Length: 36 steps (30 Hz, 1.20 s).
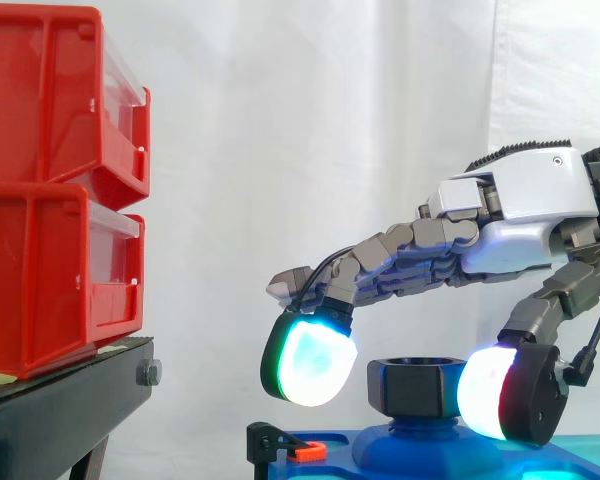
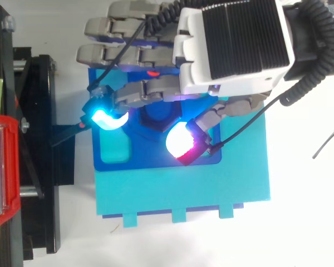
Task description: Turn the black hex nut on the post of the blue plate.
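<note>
top view: nut (image 2: 156, 121) half hidden under the fingers, only part of its hex outline shows. The post is covered by the nut; in the side view just a blue boss shows under it. The plate (image 1: 380, 452) is cut off by the side view's bottom edge, and the arm by its right edge.

Two red bins (image 1: 40, 200) are stacked on the stand (image 1: 60, 410), cut off at the left. They have clear fronts, contents can't be made out. A small black clip with an orange tab (image 1: 305, 452) sits at the plate's left edge, too small to tell what it is.

The plate lies on a teal base (image 2: 183, 189), toward its back edge. The nut (image 1: 418, 385) is upright near the plate's middle.

The hand (image 1: 520, 215) is palm down above the plate, fingers reaching left and drooping, thumb hanging below the palm. One fingertip pad (image 1: 310, 362), white-cyan with a green rim, is left of the nut with a gap between. The thumb pad (image 1: 485, 392) is at the nut's right face and looks to be touching it. The other fingers stretch out over the plate's back edge, off the nut. The hand is apart, straddling the nut, not clamped on it
</note>
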Motion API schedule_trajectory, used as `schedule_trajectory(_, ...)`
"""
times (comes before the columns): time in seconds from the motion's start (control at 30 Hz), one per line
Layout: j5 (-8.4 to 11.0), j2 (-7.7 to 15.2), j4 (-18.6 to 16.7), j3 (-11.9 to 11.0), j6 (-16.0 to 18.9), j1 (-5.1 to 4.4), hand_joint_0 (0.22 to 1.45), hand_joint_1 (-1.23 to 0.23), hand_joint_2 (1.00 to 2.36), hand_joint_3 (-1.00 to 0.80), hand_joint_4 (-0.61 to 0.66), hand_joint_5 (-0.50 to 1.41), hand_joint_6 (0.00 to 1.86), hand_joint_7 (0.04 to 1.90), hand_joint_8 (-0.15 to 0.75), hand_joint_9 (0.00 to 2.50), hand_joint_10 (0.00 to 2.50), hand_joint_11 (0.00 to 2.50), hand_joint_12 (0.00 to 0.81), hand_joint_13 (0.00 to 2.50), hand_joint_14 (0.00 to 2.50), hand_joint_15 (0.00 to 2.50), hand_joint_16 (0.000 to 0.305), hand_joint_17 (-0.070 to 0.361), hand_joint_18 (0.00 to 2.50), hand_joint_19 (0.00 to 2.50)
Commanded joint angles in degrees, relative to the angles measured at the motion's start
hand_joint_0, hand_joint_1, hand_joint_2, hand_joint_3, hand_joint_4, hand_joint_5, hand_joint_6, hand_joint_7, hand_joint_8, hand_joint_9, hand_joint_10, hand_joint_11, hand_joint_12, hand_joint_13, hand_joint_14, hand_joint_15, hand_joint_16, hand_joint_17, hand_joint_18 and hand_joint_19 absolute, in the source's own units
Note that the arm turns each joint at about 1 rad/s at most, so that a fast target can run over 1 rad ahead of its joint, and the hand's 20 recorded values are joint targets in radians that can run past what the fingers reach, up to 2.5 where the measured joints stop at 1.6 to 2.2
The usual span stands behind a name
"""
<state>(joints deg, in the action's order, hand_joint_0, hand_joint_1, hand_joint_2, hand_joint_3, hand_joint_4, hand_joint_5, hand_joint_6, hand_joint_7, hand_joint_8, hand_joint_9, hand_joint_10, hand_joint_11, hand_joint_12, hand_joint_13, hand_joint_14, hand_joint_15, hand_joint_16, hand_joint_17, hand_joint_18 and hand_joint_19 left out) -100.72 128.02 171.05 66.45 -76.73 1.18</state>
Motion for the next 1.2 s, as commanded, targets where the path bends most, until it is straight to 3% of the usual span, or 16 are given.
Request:
schedule_trajectory(0.0, 0.00, -0.1, 0.0, 0.0, 0.0, 0.05, 0.50, -0.72, 1.00, -0.50, 0.06, -0.30, 0.50, 0.68, 0.145, 0.00, 0.00, 0.00, 0.317, 0.00, 0.00, 0.00, 0.046, 0.105, 0.00, 0.06)
schedule_trajectory(0.53, -1.94, -0.1, 0.4, 0.0, -0.3, 1.10, 0.50, -0.73, 1.00, -0.50, 0.11, -0.29, 0.50, 0.73, 0.155, 0.00, 0.00, 0.00, 0.320, 0.00, 0.00, 0.00, 0.046, 0.104, 0.00, 0.05)
schedule_trajectory(1.17, -3.17, -0.1, 0.2, 0.0, -1.0, 1.72, 0.47, -0.66, 1.00, -0.50, 0.13, -0.28, 0.50, 0.75, 0.167, 0.00, 0.00, 0.00, 0.326, 0.00, 0.00, 0.00, 0.048, 0.108, 0.00, 0.04)
